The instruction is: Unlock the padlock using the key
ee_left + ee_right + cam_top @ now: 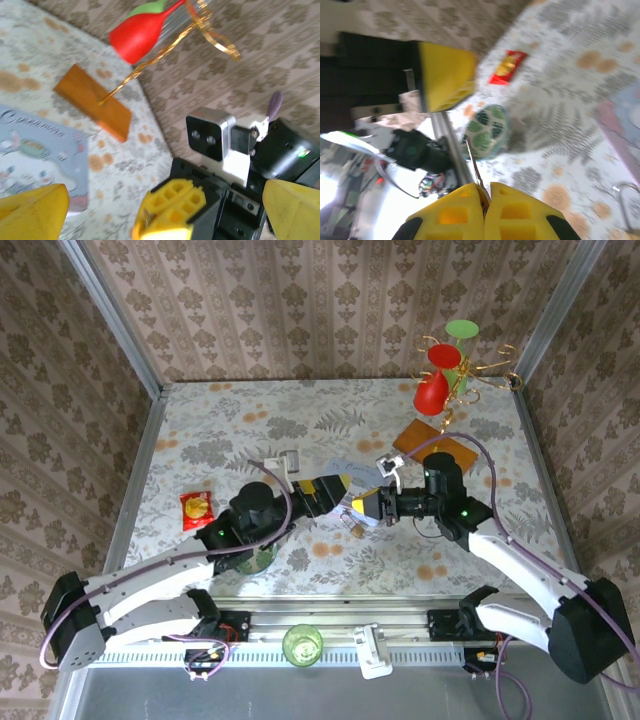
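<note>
My right gripper point(486, 187) is shut on the key point(477, 170), whose thin metal blade sticks out between the yellow fingers. In the top view the right gripper point(373, 506) hovers over mid-table, tip to tip with my left gripper point(343, 487). The left gripper point(165, 200) stands wide open, its fingers either side of the right one's fingertips, where a bit of the key point(145, 217) shows. The small brass padlock point(355, 529) lies on the table just below both grippers. Its silvery shackle point(621, 194) appears at the lower right of the right wrist view.
A pale blue cartoon tin point(335, 468) lies under the grippers. A red snack packet point(196, 508) sits to the left and a green patterned glass point(262, 558) by the left arm. A gold stand with a red glass point(432, 392) on a wooden base point(437, 445) stands at the back right.
</note>
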`<state>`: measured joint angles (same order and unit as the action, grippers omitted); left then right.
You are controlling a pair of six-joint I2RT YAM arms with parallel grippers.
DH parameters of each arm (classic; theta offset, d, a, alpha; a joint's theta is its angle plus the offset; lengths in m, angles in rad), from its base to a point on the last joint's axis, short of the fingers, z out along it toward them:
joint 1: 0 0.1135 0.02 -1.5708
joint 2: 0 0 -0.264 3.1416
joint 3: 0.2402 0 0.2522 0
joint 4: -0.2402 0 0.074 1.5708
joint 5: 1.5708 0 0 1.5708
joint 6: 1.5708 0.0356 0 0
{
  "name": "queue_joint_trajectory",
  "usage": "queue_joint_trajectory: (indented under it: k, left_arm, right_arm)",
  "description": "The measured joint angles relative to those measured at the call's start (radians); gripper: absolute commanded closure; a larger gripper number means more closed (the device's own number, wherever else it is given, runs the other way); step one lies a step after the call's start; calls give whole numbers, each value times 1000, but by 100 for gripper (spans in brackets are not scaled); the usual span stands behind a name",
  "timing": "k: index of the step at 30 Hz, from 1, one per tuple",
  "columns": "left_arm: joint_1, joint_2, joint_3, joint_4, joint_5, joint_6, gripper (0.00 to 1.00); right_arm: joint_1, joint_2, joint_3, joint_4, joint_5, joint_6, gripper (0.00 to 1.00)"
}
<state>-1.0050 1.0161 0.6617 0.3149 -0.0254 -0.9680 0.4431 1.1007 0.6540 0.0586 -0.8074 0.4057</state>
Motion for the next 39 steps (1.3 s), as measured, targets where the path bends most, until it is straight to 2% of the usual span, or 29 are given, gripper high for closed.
queue_joint_trajectory:
  k: [6, 15, 19, 22, 31, 36, 39]
  left_arm:
    - [-43, 124, 0, -147, -53, 0, 0]
    - [-84, 269, -52, -115, -87, -44, 1]
    - [-120, 344, -136, 9, -168, -118, 11]
    - [-137, 449, -156, 70, -212, -158, 13]
    - [-115, 693, -111, 415, -213, -195, 26]
    - [-98, 740, -64, 426, -192, -201, 28]
    - [-92, 761, -45, 427, -187, -206, 35]
  right_arm:
    - [0, 176, 8, -158, 175, -18, 100]
    - [16, 255, 30, -236, 336, -23, 100]
    - [18, 260, 38, -238, 392, -34, 100]
    - [26, 260, 38, -233, 415, -40, 100]
    - [27, 278, 55, -224, 478, -66, 100]
    - [26, 316, 87, -215, 504, -74, 100]
    - [23, 324, 95, -214, 517, -86, 100]
